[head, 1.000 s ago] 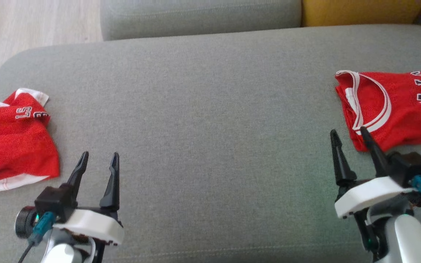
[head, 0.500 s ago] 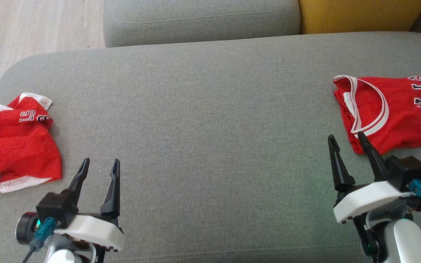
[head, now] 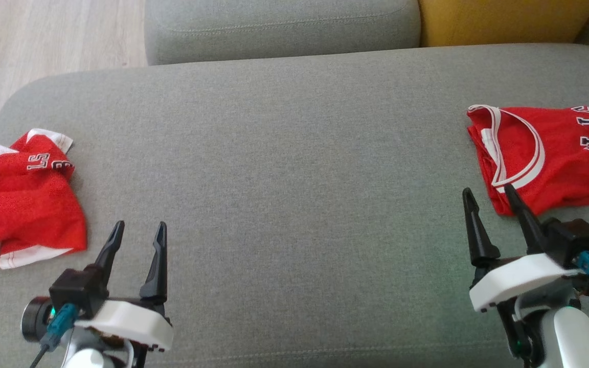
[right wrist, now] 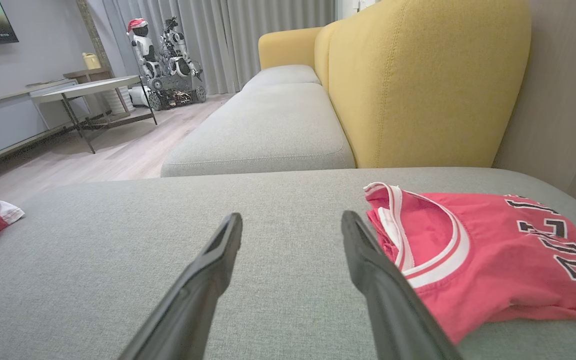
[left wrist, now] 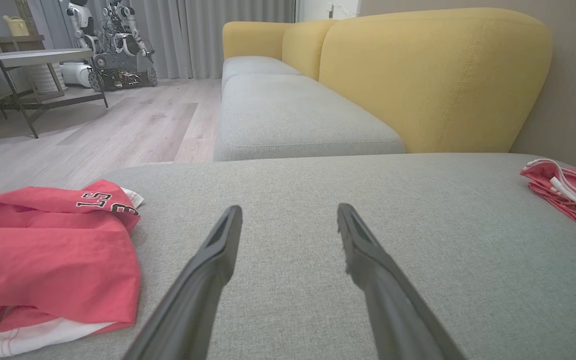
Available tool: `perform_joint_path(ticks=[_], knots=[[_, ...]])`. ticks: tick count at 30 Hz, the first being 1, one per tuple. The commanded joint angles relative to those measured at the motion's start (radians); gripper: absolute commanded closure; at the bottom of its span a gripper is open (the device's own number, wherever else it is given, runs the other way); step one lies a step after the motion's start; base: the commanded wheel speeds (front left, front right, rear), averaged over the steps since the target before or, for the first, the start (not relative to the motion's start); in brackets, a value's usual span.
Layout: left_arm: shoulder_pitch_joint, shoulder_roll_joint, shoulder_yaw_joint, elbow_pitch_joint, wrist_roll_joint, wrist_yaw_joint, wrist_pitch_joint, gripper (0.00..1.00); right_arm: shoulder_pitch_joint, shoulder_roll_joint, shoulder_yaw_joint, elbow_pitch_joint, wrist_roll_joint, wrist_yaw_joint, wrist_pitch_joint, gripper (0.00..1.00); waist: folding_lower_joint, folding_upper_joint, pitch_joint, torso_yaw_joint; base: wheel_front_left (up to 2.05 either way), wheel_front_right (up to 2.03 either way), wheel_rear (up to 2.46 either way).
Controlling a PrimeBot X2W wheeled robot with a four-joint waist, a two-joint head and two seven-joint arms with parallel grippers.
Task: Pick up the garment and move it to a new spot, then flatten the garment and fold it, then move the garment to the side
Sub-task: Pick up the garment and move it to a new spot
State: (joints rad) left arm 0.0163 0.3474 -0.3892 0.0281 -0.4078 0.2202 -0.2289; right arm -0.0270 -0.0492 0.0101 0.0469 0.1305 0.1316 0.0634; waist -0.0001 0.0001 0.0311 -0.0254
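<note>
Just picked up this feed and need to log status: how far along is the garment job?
Looks done: the red jersey lies folded at the right of the cushion. In hand: nothing; the left gripper and right gripper are open, empty. Left: the crumpled garment on the left still needs moving, flattening, folding and setting aside.
</note>
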Motion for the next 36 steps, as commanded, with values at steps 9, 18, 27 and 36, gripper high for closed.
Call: perform_joint_path(ticks=[9,18,27,36], knots=[[-0.068,0.022,0.039,-0.033,-0.010,0.014,-0.006,0.00,-0.014,-0.002,0.002,-0.070,-0.023,-0.001,0.008,0.00,0.0001,-0.0001,0.004,0.068,0.00,0.00,0.00],[-0.081,0.018,0.049,-0.028,-0.014,0.021,-0.013,0.00,0.010,-0.001,0.028,-0.124,-0.048,-0.001,0.018,0.00,0.0001,-0.0001,-0.010,0.241,0.00,0.00,0.00],[-0.057,0.029,0.064,-0.048,-0.020,0.041,-0.010,0.00,0.027,-0.001,0.068,-0.145,-0.022,-0.001,0.018,0.00,0.0001,-0.0001,-0.024,0.354,0.00,0.00,0.00],[-0.051,0.032,0.068,-0.056,-0.031,0.045,-0.011,0.00,0.029,-0.001,0.075,-0.144,-0.011,-0.001,0.021,0.00,0.0001,-0.0001,-0.028,0.376,0.00,0.00,0.00]])
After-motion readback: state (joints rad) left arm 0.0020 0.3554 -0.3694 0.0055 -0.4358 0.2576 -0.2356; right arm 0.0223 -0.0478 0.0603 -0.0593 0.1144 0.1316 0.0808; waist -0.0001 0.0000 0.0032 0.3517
